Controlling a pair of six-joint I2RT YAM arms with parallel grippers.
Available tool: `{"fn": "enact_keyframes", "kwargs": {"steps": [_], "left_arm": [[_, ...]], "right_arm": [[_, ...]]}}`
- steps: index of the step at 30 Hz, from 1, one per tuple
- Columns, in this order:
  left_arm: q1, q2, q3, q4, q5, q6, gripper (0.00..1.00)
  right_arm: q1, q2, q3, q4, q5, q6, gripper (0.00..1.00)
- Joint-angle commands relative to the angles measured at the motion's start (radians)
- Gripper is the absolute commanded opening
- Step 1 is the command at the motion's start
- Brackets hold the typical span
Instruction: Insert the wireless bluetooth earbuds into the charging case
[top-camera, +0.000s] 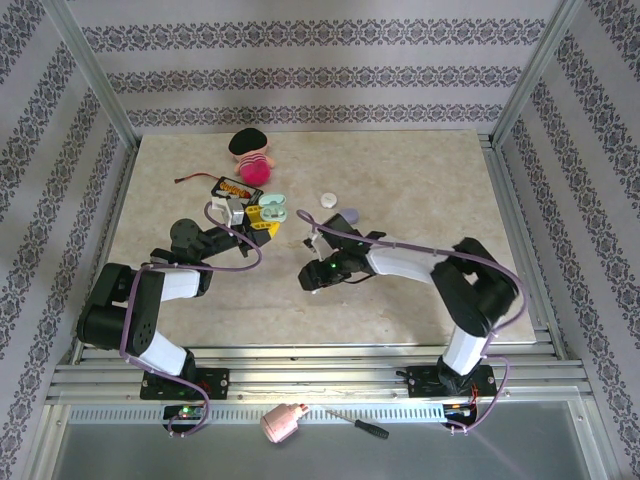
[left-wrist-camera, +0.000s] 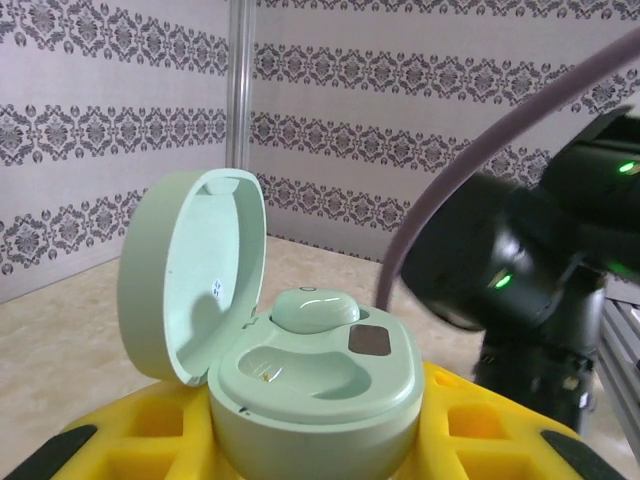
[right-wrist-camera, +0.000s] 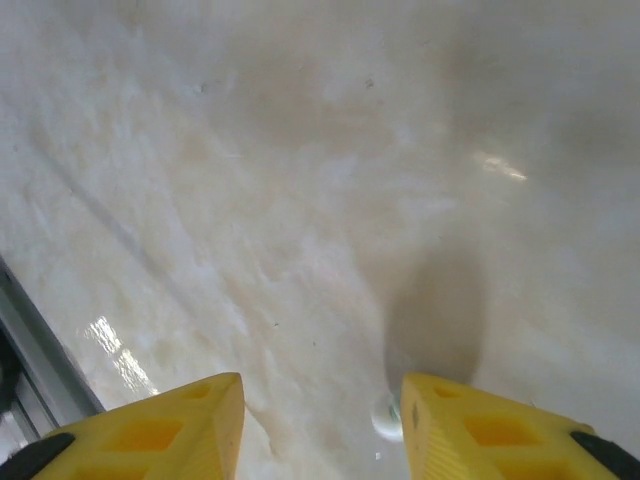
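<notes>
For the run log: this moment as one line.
left jaws: gripping open charging case | case: one earbud seated, one slot empty | right jaws: open above table

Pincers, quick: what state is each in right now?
Left pincer: closed on the open green charging case.
Right pincer: open, holding nothing.

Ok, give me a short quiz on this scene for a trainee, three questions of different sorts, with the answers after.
1. True or false: the green case held in the left gripper has its lid shut.
2. How many earbuds sit in the case? A none, B one, C two.
3. Fill in: the right gripper stands ___ over the table.
Key: 1 false, the lid is open. 2 B, one earbud; the other well is empty. 3 open.
</notes>
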Motion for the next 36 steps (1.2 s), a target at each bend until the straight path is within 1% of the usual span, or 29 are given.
{"fn": "enact_keyframes", "kwargs": {"steps": [1,3,7,13,24,30,32,36], "left_arm": [[0.016,-0.018,-0.008,0.049,-0.017,0.023,0.23],[0.017,-0.02,-0.011,0.049,-0.018,0.026,0.23],[0.017,-0.024,-0.014,0.049,-0.027,0.032,0.23],[0.02,-0.023,-0.019,0.049,-0.035,0.033,0.23],[0.031,-0.036,-0.025,0.049,-0.037,0.033,0.23],[0.042,-0.033,-0.032,0.049,-0.069,0.035,0.23],[0.053,-0.03,-0.032,0.049,-0.092,0.035,0.23],[0.084,-0.025,-0.037,0.049,-0.162,0.03,0.22]], "right_arm": [[0.019,-0.114,-0.078,0.05,0.145,0.133,0.46],[0.033,-0.145,-0.11,0.047,0.178,0.206,0.45],[0.068,-0.141,-0.133,0.052,0.176,0.301,0.44],[0.092,-0.058,-0.1,0.072,0.155,0.347,0.42],[0.061,0.038,-0.018,0.036,0.173,0.287,0.4],[0.041,0.072,0.019,0.007,0.183,0.235,0.4],[0.045,0.068,0.037,-0.028,0.21,0.204,0.4],[0.075,0.038,0.076,-0.134,0.341,0.148,0.41]]}}
